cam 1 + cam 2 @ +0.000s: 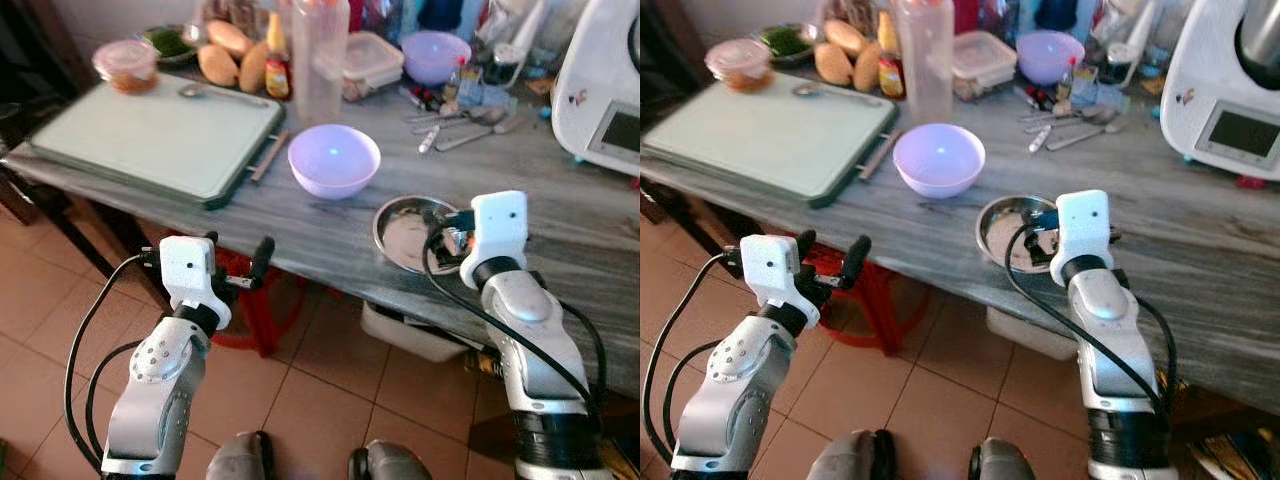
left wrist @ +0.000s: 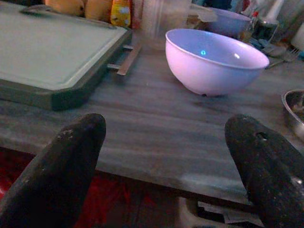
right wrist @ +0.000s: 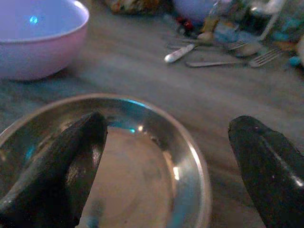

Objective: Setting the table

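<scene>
A lilac bowl (image 1: 334, 160) stands in the middle of the grey table (image 1: 560, 215). Right of it, near the front edge, lies a shallow steel plate (image 1: 405, 235). My right gripper (image 3: 175, 161) hangs open over that plate, one finger (image 3: 61, 166) above the dish and the other (image 3: 270, 166) beyond its rim. My left gripper (image 1: 237, 252) is open and holds nothing, level with the table's front edge, pointing at the bowl (image 2: 213, 59). Spoons and forks (image 1: 465, 120) lie loose behind the plate. A second lilac bowl (image 1: 435, 55) sits at the back.
A green cutting board (image 1: 150, 135) with a spoon (image 1: 205, 92) on it fills the table's left part. Behind stand a clear bottle (image 1: 322, 60), a sauce bottle (image 1: 277, 65), food tubs and a white appliance (image 1: 605, 85). A red stool (image 1: 250, 300) and a white box (image 1: 420, 335) sit under the table.
</scene>
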Motion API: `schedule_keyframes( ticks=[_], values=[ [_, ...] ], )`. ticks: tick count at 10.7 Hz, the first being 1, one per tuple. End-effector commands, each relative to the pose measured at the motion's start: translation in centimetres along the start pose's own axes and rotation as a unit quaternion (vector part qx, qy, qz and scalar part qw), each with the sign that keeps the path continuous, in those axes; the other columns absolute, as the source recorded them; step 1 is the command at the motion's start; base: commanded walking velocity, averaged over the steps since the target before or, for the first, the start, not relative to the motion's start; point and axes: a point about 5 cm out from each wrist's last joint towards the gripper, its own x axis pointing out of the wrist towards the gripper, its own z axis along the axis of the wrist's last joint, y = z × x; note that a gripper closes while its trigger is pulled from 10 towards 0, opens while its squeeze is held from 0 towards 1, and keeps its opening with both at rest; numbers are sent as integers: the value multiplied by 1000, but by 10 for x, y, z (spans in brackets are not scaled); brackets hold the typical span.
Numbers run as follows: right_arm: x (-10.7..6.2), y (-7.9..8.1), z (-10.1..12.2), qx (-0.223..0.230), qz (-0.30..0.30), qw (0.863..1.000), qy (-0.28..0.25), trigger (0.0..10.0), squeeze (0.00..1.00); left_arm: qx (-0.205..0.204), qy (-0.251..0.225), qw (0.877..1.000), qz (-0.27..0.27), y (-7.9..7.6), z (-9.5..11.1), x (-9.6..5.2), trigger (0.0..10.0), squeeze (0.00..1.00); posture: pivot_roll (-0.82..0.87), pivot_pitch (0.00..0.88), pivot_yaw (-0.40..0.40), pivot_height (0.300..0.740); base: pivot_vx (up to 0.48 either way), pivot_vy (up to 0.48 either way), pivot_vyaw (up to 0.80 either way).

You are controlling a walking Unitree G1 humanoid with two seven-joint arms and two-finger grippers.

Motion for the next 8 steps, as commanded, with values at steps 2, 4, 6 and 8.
schedule_keyframes(
  ticks=[2, 4, 6, 8],
  values=[
    [5, 7, -7, 4, 32, 999, 30, 10000, 0, 6, 2, 1000, -8, -1, 2, -4, 10000, 0, -43, 183, -1, 740, 0, 0, 0],
    [9, 15, -9, 1, 62, 997, 43, 10000, 0, 5, 8, 1000, -10, -3, 1, -7, 10000, 0, -37, 184, -1, 740, 0, 0, 0],
    [11, 16, -12, -9, 72, 996, 54, 10000, 0, 6, 11, 1000, -11, -3, 1, -8, 10000, 0, -32, 180, -2, 740, 0, 0, 0],
    [12, 22, -17, 6, 90, 994, 68, 10000, 0, 10, 14, 1000, -11, -2, 1, -8, 10000, 0, -32, 178, 2, 740, 0, 0, 0]
  ],
)
